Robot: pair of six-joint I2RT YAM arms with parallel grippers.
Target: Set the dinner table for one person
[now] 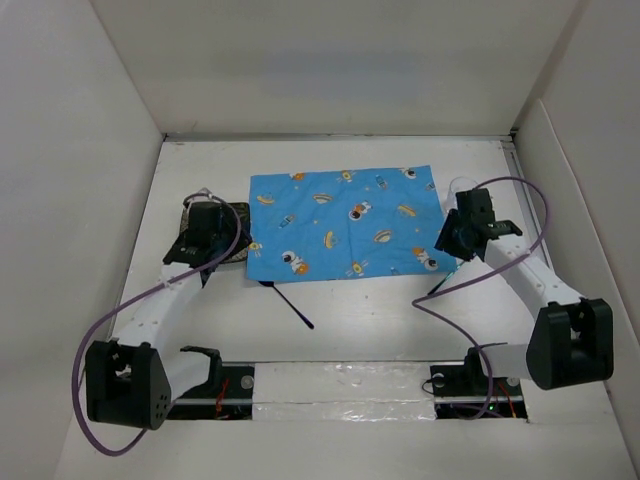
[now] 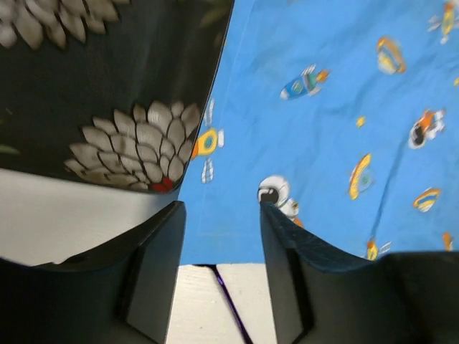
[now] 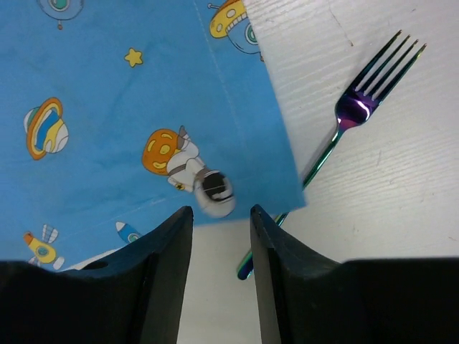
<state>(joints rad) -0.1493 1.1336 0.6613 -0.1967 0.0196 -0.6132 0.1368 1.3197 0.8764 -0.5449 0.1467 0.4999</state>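
Bright, even, diffuse light fills the overhead view, probably from above; shadows on the dinner table (image 1: 380, 320) are faint. The left wrist picture is soft, the blue cloth (image 2: 323, 107) prints blurred. The right wrist picture is sharper, with glare on the fork (image 3: 355, 107).

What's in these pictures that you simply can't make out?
Dark flowered piece: the left gripper covers most of it in the top view, and frame edges crop it in the left wrist view.
Thin dark utensil: too small in the top view to identify.
Fork: blue cloth covers part of its handle in the right wrist view; the right arm hides most of it from above.
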